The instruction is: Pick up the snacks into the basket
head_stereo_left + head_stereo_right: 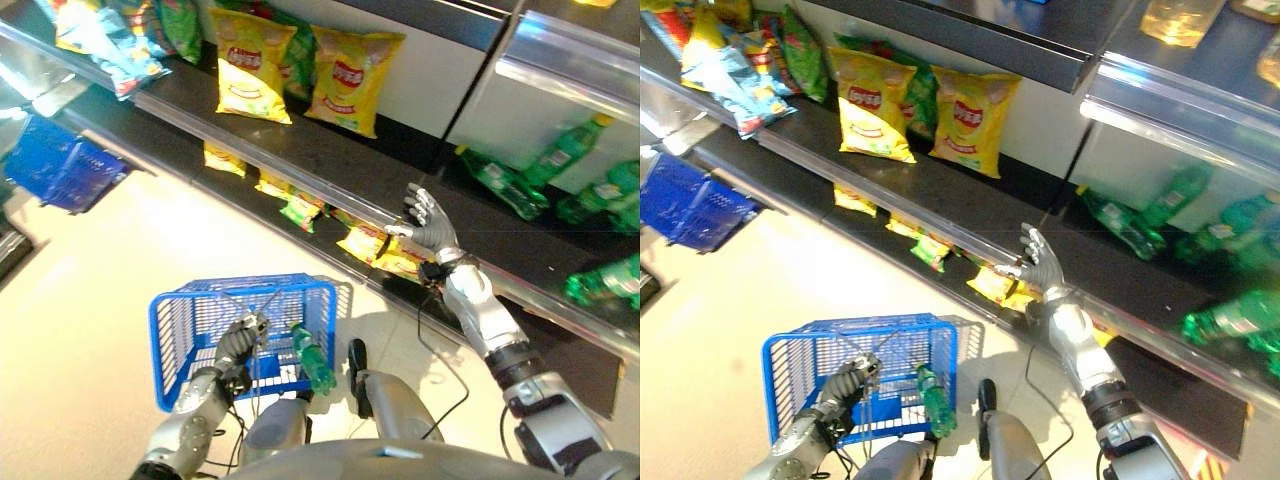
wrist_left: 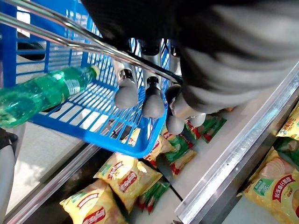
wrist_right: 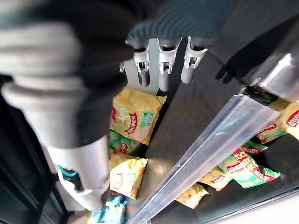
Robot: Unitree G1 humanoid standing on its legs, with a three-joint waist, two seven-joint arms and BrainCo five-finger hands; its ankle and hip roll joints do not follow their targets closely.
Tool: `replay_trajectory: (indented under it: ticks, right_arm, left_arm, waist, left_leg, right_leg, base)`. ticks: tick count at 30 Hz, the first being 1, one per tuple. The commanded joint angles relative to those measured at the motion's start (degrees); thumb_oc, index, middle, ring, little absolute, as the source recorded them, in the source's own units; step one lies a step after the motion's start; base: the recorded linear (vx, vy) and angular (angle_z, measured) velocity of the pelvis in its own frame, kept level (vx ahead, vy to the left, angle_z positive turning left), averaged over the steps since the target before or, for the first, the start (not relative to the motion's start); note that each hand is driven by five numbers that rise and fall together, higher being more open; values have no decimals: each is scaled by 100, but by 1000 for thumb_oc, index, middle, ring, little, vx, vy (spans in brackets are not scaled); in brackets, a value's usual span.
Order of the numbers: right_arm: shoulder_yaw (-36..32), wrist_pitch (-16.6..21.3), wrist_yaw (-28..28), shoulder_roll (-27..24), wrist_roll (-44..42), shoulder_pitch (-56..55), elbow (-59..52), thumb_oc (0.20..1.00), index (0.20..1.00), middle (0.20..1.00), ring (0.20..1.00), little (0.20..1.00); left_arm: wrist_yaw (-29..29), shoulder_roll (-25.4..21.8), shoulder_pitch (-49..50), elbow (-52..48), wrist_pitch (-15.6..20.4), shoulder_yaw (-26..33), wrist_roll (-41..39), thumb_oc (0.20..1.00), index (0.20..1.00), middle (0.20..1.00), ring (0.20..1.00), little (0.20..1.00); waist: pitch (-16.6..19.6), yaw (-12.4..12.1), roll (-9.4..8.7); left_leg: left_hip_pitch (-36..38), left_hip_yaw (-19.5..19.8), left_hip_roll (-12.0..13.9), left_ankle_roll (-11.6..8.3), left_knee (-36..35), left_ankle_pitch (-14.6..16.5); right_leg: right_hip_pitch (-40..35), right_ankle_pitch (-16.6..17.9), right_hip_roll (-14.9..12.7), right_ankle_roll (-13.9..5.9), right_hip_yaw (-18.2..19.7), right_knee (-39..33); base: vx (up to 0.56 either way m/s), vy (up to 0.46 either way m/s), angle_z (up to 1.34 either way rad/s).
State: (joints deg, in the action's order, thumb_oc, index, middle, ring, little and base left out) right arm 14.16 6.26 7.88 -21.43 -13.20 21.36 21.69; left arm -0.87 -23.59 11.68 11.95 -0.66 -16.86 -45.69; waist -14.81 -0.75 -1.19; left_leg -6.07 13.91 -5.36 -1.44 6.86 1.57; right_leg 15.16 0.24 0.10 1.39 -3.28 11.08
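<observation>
My left hand (image 1: pixel 243 340) is shut on the metal handle (image 2: pixel 70 39) of a blue basket (image 1: pixel 240 288) held low in front of me. A green bottle (image 1: pixel 313 360) lies in the basket against its near wall. Small yellow snack bags (image 1: pixel 365 243) and a green one (image 1: pixel 300 212) lie on the bottom shelf. My right hand (image 1: pixel 430 222) is raised just above the yellow bags by the shelf rail, fingers (image 3: pixel 161 63) straight and holding nothing. Two large yellow chip bags (image 1: pixel 250 65) lean on the shelf above.
A metal rail (image 1: pixel 300 185) edges the middle shelf. Green bottles (image 1: pixel 520 180) lie on the shelves to the right. Blue and green snack bags (image 1: pixel 110 45) sit at the upper left. A second blue basket (image 1: pixel 60 165) stands on the floor at left.
</observation>
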Motion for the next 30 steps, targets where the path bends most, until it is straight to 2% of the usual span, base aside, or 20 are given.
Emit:
replay_trajectory:
  ticks: [1,2,4,5,6,8,9,10,12,14,16,17,18,20,21,22,23,24,25,30]
  right_arm:
    - [-74,258,111,-345,-262,404,-86,1000,1000,1000,1000,1000]
    - [-58,204,162,-425,-289,632,3,1000,1000,1000,1000,1000]
    - [-96,186,202,-462,-320,698,99,1000,1000,1000,1000,1000]
    - [-150,176,264,-489,-384,773,236,1000,1000,1000,1000,1000]
    - [-177,137,337,-558,-444,914,451,1000,1000,1000,1000,1000]
    - [-136,137,353,-556,-471,984,557,1000,1000,1000,1000,1000]
    - [-69,160,376,-509,-554,1162,750,1000,1000,1000,1000,1000]
    - [-65,166,374,-508,-558,1171,762,1000,1000,1000,1000,1000]
    - [-109,145,478,-582,-707,1385,1262,1000,1000,1000,1000,1000]
    - [-41,103,472,-560,-683,1499,1285,1000,1000,1000,1000,1000]
    - [-136,93,521,-428,-812,1578,1324,1000,1000,1000,1000,1000]
    - [-137,93,521,-430,-812,1580,1325,1000,1000,1000,1000,1000]
    - [-134,104,475,-404,-850,1724,1241,1000,1000,1000,1000,1000]
    - [-75,46,473,-393,-856,2006,1375,1000,1000,1000,1000,1000]
    - [-70,47,472,-392,-858,2019,1383,1000,1000,1000,1000,1000]
    - [-99,11,526,-370,-877,2315,1830,1000,1000,1000,1000,1000]
    - [-99,12,526,-370,-878,2317,1832,1000,1000,1000,1000,1000]
    - [-52,-7,606,-478,-983,2611,2170,1000,1000,1000,1000,1000]
    - [-32,9,694,-535,-1083,2725,2295,1000,1000,1000,1000,1000]
    - [-29,2,755,-739,-1233,3046,2610,1000,1000,1000,1000,1000]
  left_arm:
    - [-321,308,-107,-1275,573,-9,-212,200,200,200,200,200]
    - [-291,346,-185,-1268,581,-52,-253,200,200,200,200,200]
    - [-277,355,-197,-1281,565,-81,-267,200,200,200,200,200]
    - [-253,330,-232,-1274,534,-104,-282,200,200,200,200,200]
    - [-227,297,-238,-1304,479,-96,-309,200,200,200,200,200]
    - [-205,302,-217,-1309,472,-82,-298,200,200,200,200,200]
    - [-141,312,-235,-1232,500,-69,-233,200,200,200,200,200]
    - [-141,314,-238,-1228,502,-68,-232,200,200,200,200,200]
    - [-67,260,-373,-1192,580,-97,-95,200,200,200,200,200]
    - [-66,237,-394,-1229,575,-69,-104,200,200,200,200,200]
    - [-15,108,-489,-1303,576,-87,24,200,200,200,200,200]
    - [-15,109,-492,-1303,576,-88,23,200,200,200,200,200]
    - [64,-82,-625,-1369,625,-86,142,200,200,200,200,200]
    - [99,-169,-718,-1412,670,-42,155,200,200,200,200,200]
    - [99,-167,-721,-1412,670,-36,154,200,200,200,200,200]
    - [131,-156,-694,-1405,714,27,182,200,200,200,200,200]
    - [131,-156,-695,-1405,714,28,182,200,200,200,200,200]
    - [204,-96,-853,-1308,802,-44,129,200,200,200,200,200]
    - [217,-70,-955,-1261,836,-111,99,200,200,200,200,200]
    - [291,25,-910,-1332,883,-160,180,200,200,200,200,200]
  waist:
    - [180,-174,-47]
    - [56,-287,-89]
    - [41,-296,-103]
    - [49,-279,-115]
    - [108,-270,-126]
    - [119,-311,-106]
    - [147,-460,-5]
    - [136,-461,-20]
    - [171,-577,-73]
    - [214,-673,-49]
    - [323,-794,-217]
    - [337,-804,-205]
    - [158,-724,-271]
    - [18,-664,-104]
    - [14,-661,-112]
    - [-38,-670,-91]
    - [-44,-668,-92]
    - [-164,-533,-218]
    - [-237,-421,-243]
    - [-357,-458,-268]
  left_leg:
    - [-298,-862,-418,-200,2050,437]
    - [-588,-912,-537,-378,2640,207]
    - [-782,-933,-482,-340,2741,190]
    - [-980,-951,-282,-284,2660,164]
    - [-1160,-1071,43,-198,1971,195]
    - [-1151,-1075,90,-172,1532,79]
    - [-1383,-820,343,-255,514,-465]
    - [-1342,-827,334,-257,462,-483]
    - [-1761,-1029,750,-341,17,-742]
    - [-1531,-941,724,-305,-37,-736]
    - [-1256,-788,548,-97,-26,-745]
    - [-1274,-790,566,-99,-32,-759]
    - [-1196,-871,492,29,134,-606]
    - [-1087,-921,648,91,101,-547]
    - [-1092,-926,642,91,105,-543]
    - [-897,-988,629,137,-12,-392]
    - [-892,-987,627,137,-14,-392]
    - [-793,-951,425,96,-102,-334]
    - [-789,-861,308,97,-102,-304]
    - [-961,-722,131,88,97,-109]
  right_leg:
    - [-600,-193,-182,-674,72,-307]
    - [-822,-338,-244,-566,-32,-249]
    - [-892,-380,-258,-539,-30,-231]
    - [-948,-441,-266,-514,-33,-218]
    - [-1103,-596,-241,-528,-85,-251]
    - [-1192,-674,-177,-544,-54,-251]
    - [-1366,-790,49,-578,72,-301]
    - [-1380,-801,35,-576,78,-298]
    - [-1783,-944,-25,-637,132,-432]
    - [-1841,-1000,-16,-684,202,-398]
    - [-1757,-936,-143,-880,327,302]
    - [-1734,-917,-126,-879,336,298]
    - [-1083,-146,-264,-1168,335,1452]
    - [-508,4,-282,-1233,143,2075]
    - [-491,-12,-289,-1232,148,2105]
    - [-240,-23,-527,-1148,-54,1804]
    - [-245,-25,-529,-1148,-55,1805]
    - [-80,-221,-245,-1017,189,654]
    - [55,-214,-93,-975,554,105]
    - [-113,3,-167,-997,712,-379]
  base:
    - [183,-147,67]
    - [136,-133,45]
    - [123,-91,22]
    - [273,-79,36]
    - [323,-31,68]
    - [295,25,64]
    - [232,41,26]
    - [339,55,7]
    - [337,71,-31]
    - [332,143,-20]
    - [365,196,-49]
    - [156,161,-61]
    - [55,111,-40]
    - [66,202,-23]
    - [176,242,-6]
    - [137,95,-10]
    - [280,108,-28]
    - [206,20,-22]
    - [220,22,-6]
    - [71,-22,64]
